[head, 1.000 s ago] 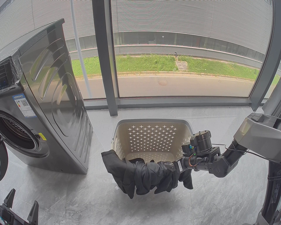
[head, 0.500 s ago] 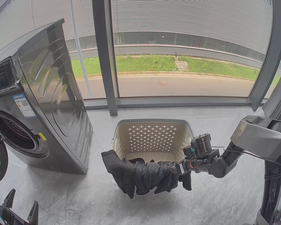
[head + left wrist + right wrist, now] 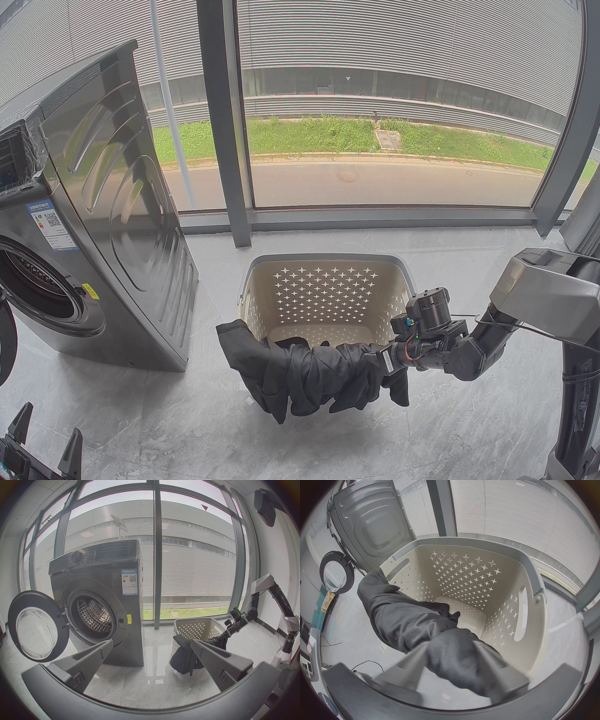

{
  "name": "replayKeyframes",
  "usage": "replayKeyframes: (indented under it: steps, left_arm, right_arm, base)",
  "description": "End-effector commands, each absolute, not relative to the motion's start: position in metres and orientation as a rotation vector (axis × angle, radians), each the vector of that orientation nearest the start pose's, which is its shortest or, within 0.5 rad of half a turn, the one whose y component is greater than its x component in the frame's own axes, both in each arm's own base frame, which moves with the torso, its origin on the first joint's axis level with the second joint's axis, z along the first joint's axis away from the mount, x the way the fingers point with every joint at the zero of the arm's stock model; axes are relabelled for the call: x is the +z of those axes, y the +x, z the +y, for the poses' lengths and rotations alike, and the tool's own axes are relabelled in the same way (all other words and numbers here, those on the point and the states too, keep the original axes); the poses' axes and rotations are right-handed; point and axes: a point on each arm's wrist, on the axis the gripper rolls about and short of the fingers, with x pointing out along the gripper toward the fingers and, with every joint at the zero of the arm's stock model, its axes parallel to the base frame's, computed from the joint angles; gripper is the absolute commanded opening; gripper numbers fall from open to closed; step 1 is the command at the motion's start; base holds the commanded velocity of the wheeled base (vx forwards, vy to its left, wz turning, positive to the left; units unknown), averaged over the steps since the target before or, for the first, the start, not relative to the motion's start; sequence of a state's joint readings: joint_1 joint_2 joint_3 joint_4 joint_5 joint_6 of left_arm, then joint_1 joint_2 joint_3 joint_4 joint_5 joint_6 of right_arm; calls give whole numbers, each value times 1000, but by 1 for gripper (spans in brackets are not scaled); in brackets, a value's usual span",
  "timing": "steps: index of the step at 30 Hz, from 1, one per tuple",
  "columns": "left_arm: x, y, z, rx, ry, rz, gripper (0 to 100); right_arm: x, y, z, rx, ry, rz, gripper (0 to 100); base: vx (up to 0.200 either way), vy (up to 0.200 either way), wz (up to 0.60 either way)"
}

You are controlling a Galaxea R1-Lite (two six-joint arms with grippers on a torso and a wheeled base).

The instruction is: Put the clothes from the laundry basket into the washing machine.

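Note:
A cream laundry basket [image 3: 325,290] [image 3: 475,573] [image 3: 200,627] stands on the floor in front of the window. A black garment [image 3: 294,372] [image 3: 403,617] [image 3: 184,658] hangs over its near rim, partly inside and partly outside. My right gripper [image 3: 378,362] [image 3: 451,644] sits at that rim, its fingers pressed against a bunched fold of the garment from both sides. The grey washing machine [image 3: 112,206] [image 3: 103,583] stands to the left with its round door [image 3: 36,627] swung open and its drum [image 3: 93,614] bare. My left gripper [image 3: 47,431] [image 3: 150,642] hangs open low at the near left, holding nothing.
Bare grey floor tiles [image 3: 206,431] lie between the basket and the washing machine. A window wall with a thick grey pillar [image 3: 222,119] runs behind both. The basket's bottom [image 3: 459,608] shows bare past the garment.
My right arm has sunk slightly and its gripper has pushed further into the garment's folds. The garment, the basket and the left arm have kept still.

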State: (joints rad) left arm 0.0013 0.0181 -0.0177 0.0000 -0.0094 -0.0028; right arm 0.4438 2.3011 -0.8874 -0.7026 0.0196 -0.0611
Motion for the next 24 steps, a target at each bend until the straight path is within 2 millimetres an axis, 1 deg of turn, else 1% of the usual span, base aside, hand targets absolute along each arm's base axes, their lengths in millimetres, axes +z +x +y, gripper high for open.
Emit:
replayKeyframes:
  steps: [1,5,10,13,14,15,18,21,24]
  left_arm:
    - [75,-23,0,-8,-3,0,100]
    - [75,-23,0,-8,-3,0,100]
    - [75,-23,0,-8,-3,0,100]
    - [75,-23,0,-8,-3,0,100]
    - [75,-23,0,-8,-3,0,100]
    - [75,-23,0,-8,-3,0,100]
    - [75,-23,0,-8,-3,0,100]
    - [75,-23,0,-8,-3,0,100]
    - [75,-23,0,-8,-3,0,100]
  right_arm:
    - [-5,343,164,467,-209,690,0]
    - [-5,342,164,467,-210,693,0]
    - [5,343,165,471,-202,665,0]
    - [22,343,167,473,-189,614,0]
    - [23,343,167,473,-188,611,0]
    - [40,343,167,472,-174,566,0]
    - [68,341,167,472,-152,489,0]
    - [100,334,163,439,-123,404,0]
    - [140,323,157,415,-84,282,0]
  base:
    - [0,0,0]
    - [0,0,0]
    - [0,0,0]
    - [0,0,0]
    - [0,0,0]
    - [0,0,0]
    - [0,0,0]
    - [0,0,0]
    - [0,0,0]
